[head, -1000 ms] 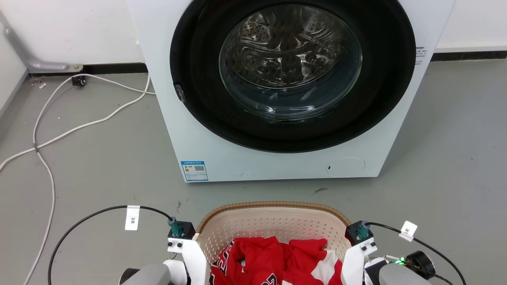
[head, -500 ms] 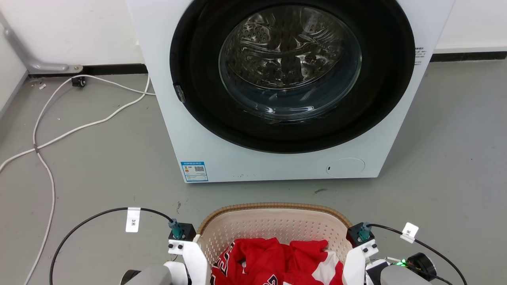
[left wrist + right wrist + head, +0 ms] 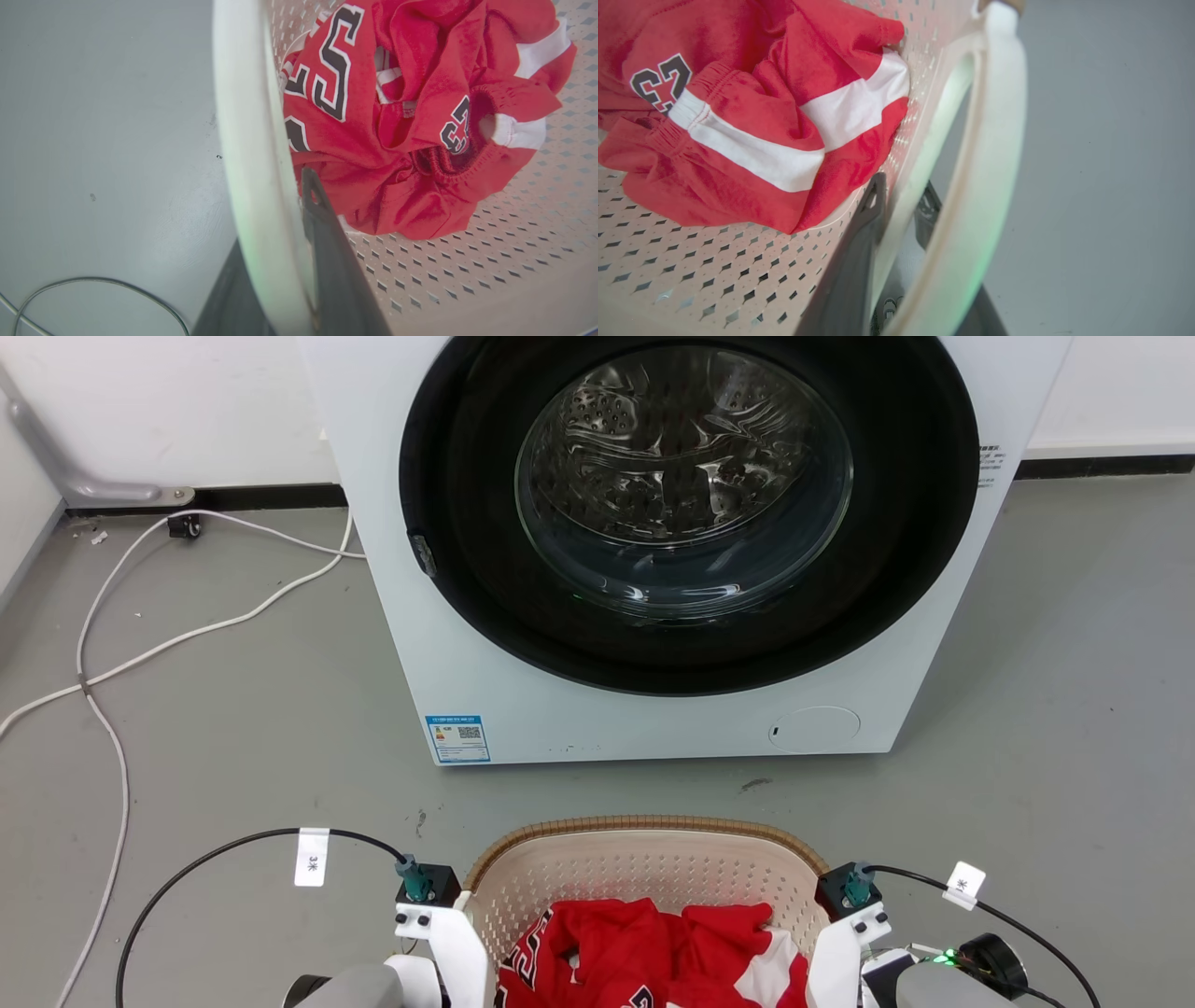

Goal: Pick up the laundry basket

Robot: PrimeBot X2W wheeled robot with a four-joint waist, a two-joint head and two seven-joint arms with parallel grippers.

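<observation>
from the head view the laundry basket (image 3: 644, 823) is low and centred, in front of the white washing machine (image 3: 523, 700), with the left arm (image 3: 448, 943) and right arm (image 3: 840, 943) close against its two sides. a crumpled red jersey (image 3: 644, 947) lies inside it, and white cords (image 3: 121, 663) trail over the grey floor (image 3: 233, 756) to the left. whether the basket's base touches the floor cannot be told from here.

the wrist views give the grip itself. the left claw (image 3: 275, 214) straddles the white left handle (image 3: 247, 140): one dark finger (image 3: 327, 242) is inside the basket, just beside the jersey, while the other is outside and mostly hidden behind the handle, so the claw is pinching the basket there. the right claw (image 3: 903, 186) has one finger inside the perforated wall and the other seen through the opening of the right handle (image 3: 999, 140), the two pressed close on the cream wall between them. at this range the jersey's white stripes and black numerals read clearly.
</observation>
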